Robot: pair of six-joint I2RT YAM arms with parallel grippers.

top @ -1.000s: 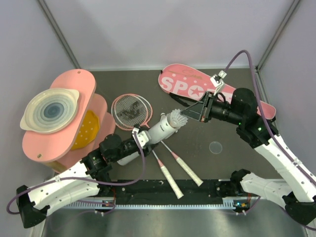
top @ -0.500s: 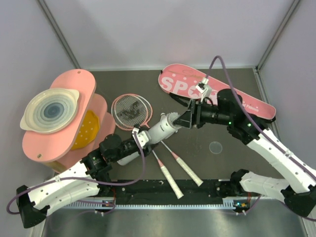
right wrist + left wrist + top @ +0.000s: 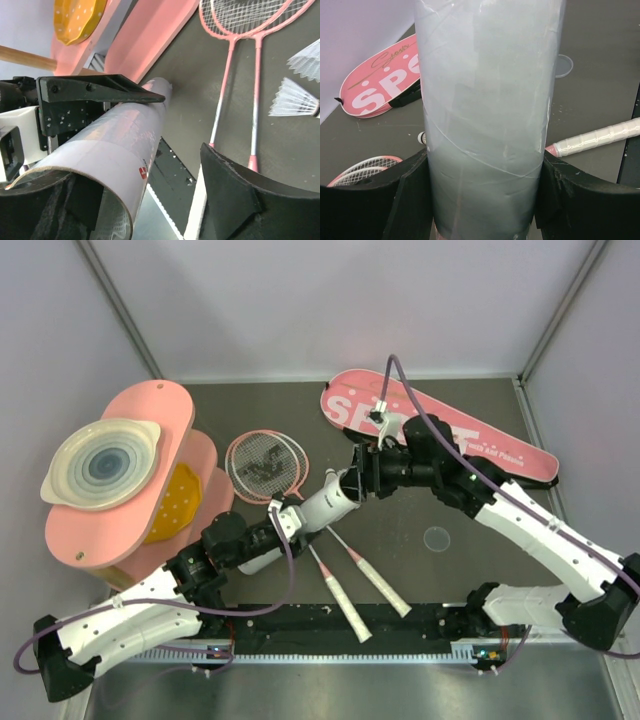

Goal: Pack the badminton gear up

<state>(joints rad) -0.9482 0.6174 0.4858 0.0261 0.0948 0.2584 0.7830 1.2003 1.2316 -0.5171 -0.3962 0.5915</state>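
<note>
A: What is obscured?
B: The contents of the tube (image 3: 485, 100) can only partly be seen. Both its ends run out of the left wrist view.
A: Pincer status?
B: Left pincer (image 3: 482, 167) clamps the tube mid-body. Right pincer (image 3: 356, 478) stands wide at the tube mouth, gripping nothing. Two shuttlecocks (image 3: 295, 97) lie beside the rackets (image 3: 262, 462), with the bag (image 3: 340, 405) behind.

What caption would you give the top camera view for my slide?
Left gripper holds the white tube; open right gripper at its mouth, pink rackets alongside.
</note>
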